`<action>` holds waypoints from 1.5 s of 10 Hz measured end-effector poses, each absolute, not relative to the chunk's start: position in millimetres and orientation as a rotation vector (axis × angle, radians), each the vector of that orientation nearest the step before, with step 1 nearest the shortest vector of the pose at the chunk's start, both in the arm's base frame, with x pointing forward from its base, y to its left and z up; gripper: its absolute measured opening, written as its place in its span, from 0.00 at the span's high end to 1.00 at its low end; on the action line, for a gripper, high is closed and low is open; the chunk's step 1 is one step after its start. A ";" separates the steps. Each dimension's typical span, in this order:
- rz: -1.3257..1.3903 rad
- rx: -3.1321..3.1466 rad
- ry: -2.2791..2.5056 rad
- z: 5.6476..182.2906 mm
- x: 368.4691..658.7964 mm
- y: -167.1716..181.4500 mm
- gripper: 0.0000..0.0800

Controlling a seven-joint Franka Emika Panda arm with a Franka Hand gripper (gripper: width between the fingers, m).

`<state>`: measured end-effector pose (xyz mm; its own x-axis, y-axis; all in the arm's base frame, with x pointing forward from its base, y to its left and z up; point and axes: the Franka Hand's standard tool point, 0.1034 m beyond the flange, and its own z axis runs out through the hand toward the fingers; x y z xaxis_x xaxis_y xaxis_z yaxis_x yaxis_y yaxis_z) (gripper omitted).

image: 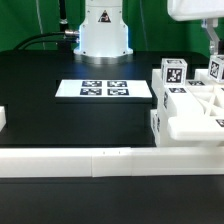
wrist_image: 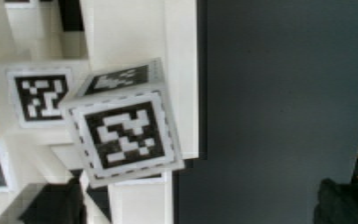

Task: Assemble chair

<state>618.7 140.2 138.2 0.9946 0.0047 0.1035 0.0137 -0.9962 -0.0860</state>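
The chair's white parts (image: 190, 105) lie clustered at the exterior view's right: chunky slabs and square posts with black-and-white tags. My gripper (image: 213, 52) hangs over the far right of this cluster. In the wrist view the gripper (wrist_image: 202, 208) is open, its dark fingers (wrist_image: 51, 205) wide apart. A white square post with a tilted tag (wrist_image: 131, 130) runs between the jaws, close to one finger, and nothing is gripped. More tagged parts (wrist_image: 34, 95) lie beside the post. The other side of the jaws is over bare black table.
The marker board (image: 103, 89) lies flat mid-table in front of the robot base (image: 103, 30). A long low white rail (image: 90, 160) runs along the front edge. A small white piece (image: 3, 120) sits at the exterior view's left edge.
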 end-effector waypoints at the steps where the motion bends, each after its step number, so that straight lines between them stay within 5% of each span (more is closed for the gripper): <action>1: -0.153 -3.052 -0.033 137.4 617.3 137.7 0.19; 14: 0.148 -3.061 -0.136 118.2 601.3 122.8 0.20; 15: 0.150 -3.061 -0.135 117.1 601.2 121.9 0.41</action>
